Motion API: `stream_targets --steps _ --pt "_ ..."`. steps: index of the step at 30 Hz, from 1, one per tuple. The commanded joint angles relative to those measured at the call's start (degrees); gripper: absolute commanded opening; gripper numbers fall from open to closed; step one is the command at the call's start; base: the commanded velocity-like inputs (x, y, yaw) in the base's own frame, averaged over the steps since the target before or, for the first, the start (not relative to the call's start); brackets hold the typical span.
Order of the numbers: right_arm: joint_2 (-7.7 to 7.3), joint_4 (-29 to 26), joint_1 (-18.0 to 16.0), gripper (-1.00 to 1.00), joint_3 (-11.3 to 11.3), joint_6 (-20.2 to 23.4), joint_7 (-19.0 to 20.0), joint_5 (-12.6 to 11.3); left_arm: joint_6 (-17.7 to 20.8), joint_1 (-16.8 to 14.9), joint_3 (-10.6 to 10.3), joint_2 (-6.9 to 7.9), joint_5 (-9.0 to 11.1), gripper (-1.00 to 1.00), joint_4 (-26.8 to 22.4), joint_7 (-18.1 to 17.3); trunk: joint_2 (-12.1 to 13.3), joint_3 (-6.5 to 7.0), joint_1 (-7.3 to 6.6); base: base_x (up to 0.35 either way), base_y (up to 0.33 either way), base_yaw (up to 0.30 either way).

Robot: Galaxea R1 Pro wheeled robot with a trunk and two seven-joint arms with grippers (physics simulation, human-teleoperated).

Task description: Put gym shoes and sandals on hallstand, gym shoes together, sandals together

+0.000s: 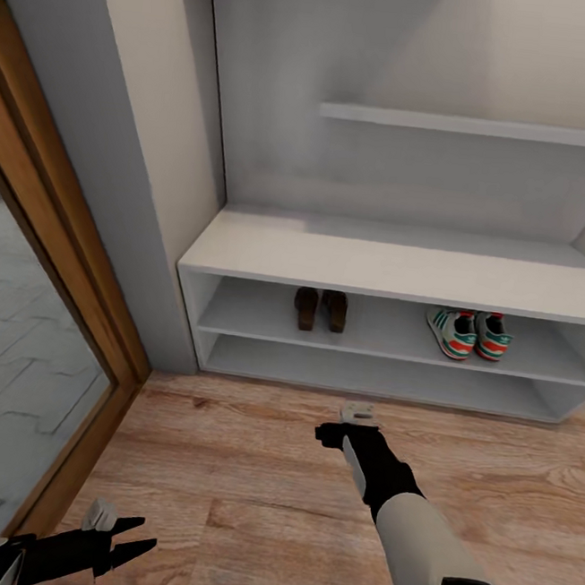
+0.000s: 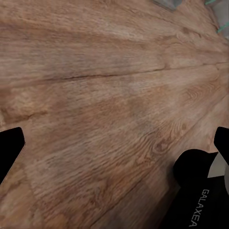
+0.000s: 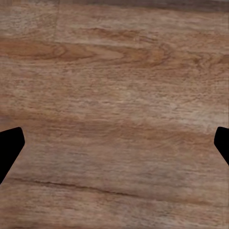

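Ahead of both grippers, beyond their fingertips, stands the hallstand [image 1: 403,268], a pale grey-white unit with a wide bench top, two low open shelves beneath and a higher shelf on the wall above. Below the grippers spreads the corridor floor [image 1: 249,450] of light brown wood-grain planks, which both wrist views look down on at close range [image 2: 105,95] [image 3: 114,95]. To the left of the left gripper a wood-framed glass panel [image 1: 66,305] shows grey paving outside.

On the upper of the two low shelves, ahead of the right gripper and a little to its right, the two gym shoes [image 1: 468,334] sit side by side, touching or nearly so. On the same shelf, ahead and slightly left of the right gripper, the two sandals [image 1: 320,309] stand next to each other, well apart from the sneakers.

The right gripper [image 1: 336,434] hangs over bare floor near the hallstand's foot; its fingertips sit far apart at the wrist view's edges, holding nothing. The left gripper [image 1: 136,536] is lower and farther back, fingers spread wide and empty.
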Motion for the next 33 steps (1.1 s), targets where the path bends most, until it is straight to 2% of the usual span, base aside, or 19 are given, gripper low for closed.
stream_targets --steps 1,6,13,14,23,24,26,33 --pt "-0.02 0.88 0.01 1.0 -0.35 -0.71 0.63 0.64 -0.08 -0.06 0.48 -0.03 -0.61 1.0 -0.04 -0.25 0.0 0.19 -0.04 0.0 0.0 0.0" --pt "-1.58 6.16 0.09 1.0 -0.31 -6.18 3.14 0.7 -0.17 -0.01 0.5 0.21 -0.68 1.0 -0.05 -0.14 0.49 1.25 -0.38 0.0 0.0 0.0" --pt "-3.31 12.46 0.12 1.0 -0.28 -14.11 5.07 0.81 -0.23 0.09 0.5 2.23 -0.65 1.0 0.01 -0.08 3.3 2.5 -1.91 0.0 0.0 0.0" --pt "-3.6 14.76 0.12 1.0 -0.23 -16.51 5.26 0.86 -0.22 0.09 0.5 2.85 -0.62 1.0 0.02 -0.04 3.7 2.68 -2.13 0.0 0.0 0.0" --pt "-3.83 18.66 0.28 1.0 -0.19 -19.53 5.46 0.91 -0.27 0.14 0.47 3.26 -0.59 1.0 0.03 -0.02 7.31 4.3 -4.11 0.0 0.0 0.0" --pt "-3.84 19.03 0.84 1.0 -0.19 -21.89 5.64 0.9 -0.23 0.13 0.48 3.25 -0.58 1.0 0.03 0.18 7.71 4.48 -4.33 0.0 0.0 0.0" --pt "-3.85 19.19 1.3 1.0 -0.18 -23.88 5.9 0.9 -0.19 0.12 0.49 3.26 -0.54 1.0 -0.01 0.61 8.51 4.84 -4.77 0.0 0.0 0.0" --pt "-3.92 19.53 2.14 1.0 -0.18 -26.71 6.57 1.01 0.03 0.1 0.58 3.32 -0.44 1.0 -0.05 2.11 11.32 6.09 -6.31 0.0 0.0 0.0"
